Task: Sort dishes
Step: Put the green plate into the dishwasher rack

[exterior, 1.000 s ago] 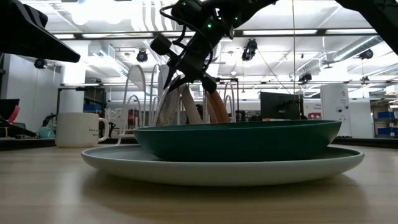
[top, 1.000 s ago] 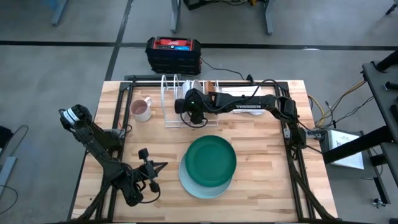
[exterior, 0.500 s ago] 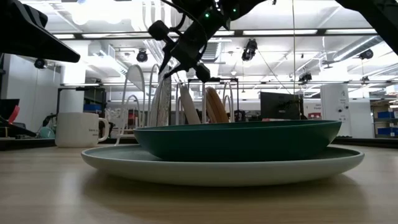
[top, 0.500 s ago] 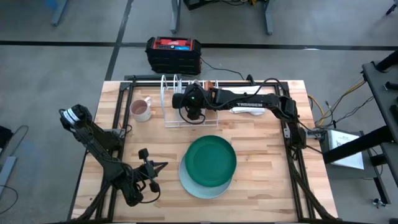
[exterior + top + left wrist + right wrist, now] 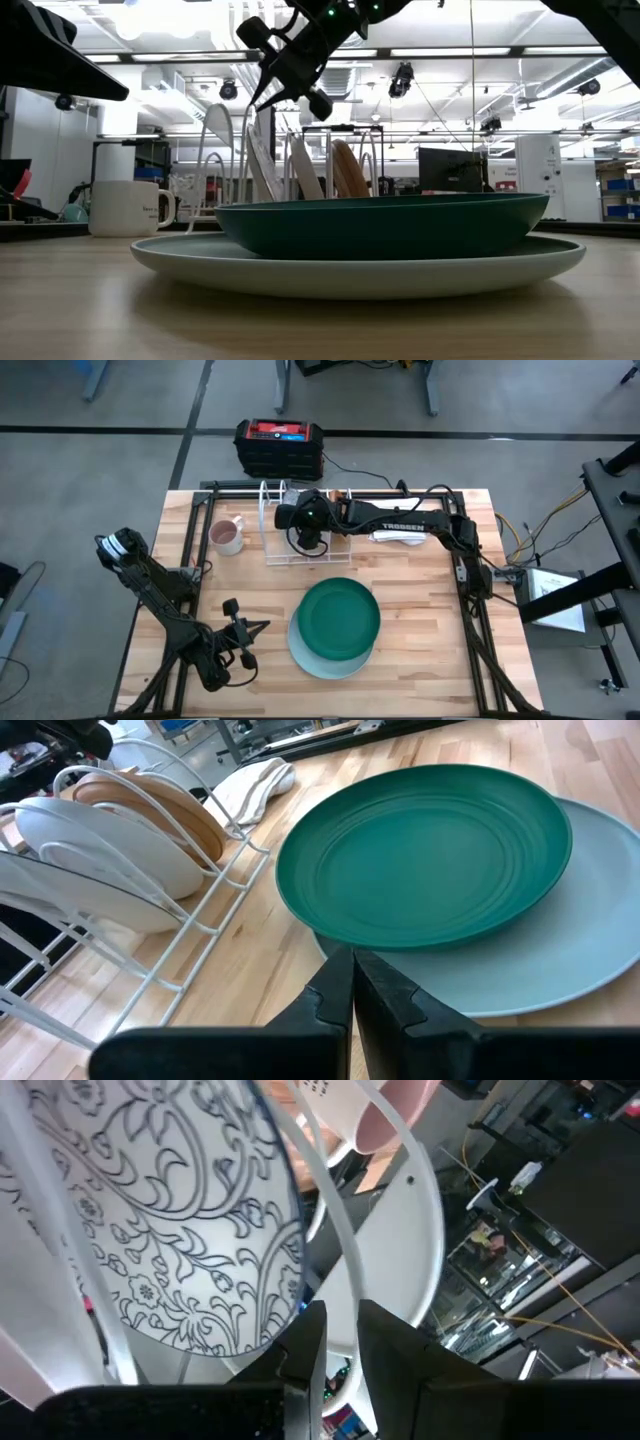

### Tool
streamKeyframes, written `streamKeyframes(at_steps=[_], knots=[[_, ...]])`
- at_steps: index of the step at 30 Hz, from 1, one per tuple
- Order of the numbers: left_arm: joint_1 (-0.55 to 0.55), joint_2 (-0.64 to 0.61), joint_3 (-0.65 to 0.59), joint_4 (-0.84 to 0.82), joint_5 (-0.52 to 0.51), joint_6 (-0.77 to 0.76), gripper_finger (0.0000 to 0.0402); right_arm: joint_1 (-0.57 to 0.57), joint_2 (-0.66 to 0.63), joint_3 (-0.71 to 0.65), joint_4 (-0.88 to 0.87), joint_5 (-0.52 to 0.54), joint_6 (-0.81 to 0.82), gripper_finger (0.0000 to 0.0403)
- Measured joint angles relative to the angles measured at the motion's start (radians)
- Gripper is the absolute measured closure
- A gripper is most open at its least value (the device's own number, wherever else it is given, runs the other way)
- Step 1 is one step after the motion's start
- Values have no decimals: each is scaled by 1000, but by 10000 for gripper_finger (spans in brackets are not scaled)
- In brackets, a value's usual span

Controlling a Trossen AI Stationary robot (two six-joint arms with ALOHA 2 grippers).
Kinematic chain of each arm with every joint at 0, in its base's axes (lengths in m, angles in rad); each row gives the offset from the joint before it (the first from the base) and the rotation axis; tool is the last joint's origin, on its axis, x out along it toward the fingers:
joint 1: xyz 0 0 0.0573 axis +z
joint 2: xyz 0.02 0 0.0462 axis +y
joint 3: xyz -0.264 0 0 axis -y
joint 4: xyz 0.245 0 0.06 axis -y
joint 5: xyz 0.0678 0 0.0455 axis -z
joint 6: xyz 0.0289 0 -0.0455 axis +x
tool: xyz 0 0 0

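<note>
At the eight o'clock side of the table [image 5: 420, 660] the left end effector [image 5: 240, 632] waits with its fingers pressed together, gripping nothing, facing the stacked plates.

Just beyond it, near the table's middle, the dark green plate [image 5: 339, 619] lies flat on the larger pale mint plate [image 5: 312, 658]; neither is racked yet. Lifting the green one by its rim could drag the mint plate along, and I judge that the likeliest upset for the next pick.

Farther back, toward twelve o'clock, the white wire rack [image 5: 272, 525] holds three plates on edge: the patterned plate [image 5: 170, 1210], the white plate [image 5: 110, 848] and the brown plate [image 5: 150, 805]. The right end effector [image 5: 283, 517] hovers above the rack's ten o'clock end with only a narrow gap between its fingers, empty as far as I can see. It sits close to the patterned plate and the wire hoops, so a clumsy retreat could snag a hoop or tip that plate.

The white mug with the pink inside [image 5: 227, 535] stands at the rack's nine o'clock side.
</note>
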Motion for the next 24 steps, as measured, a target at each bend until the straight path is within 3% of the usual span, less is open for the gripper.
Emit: streamKeyframes(at_steps=[11,16,19,24], knots=[[0,0,0,-3,0,0,401,1,-1,1,1,10,49,351],[0,0,0,-3,0,0,401,8,-16,1,41,221,69,363],[0,0,0,-3,0,0,401,8,-45,1,39,336,212,369],[3,0,0,0,-6,1,401,6,-119,1,22,456,606,382]])
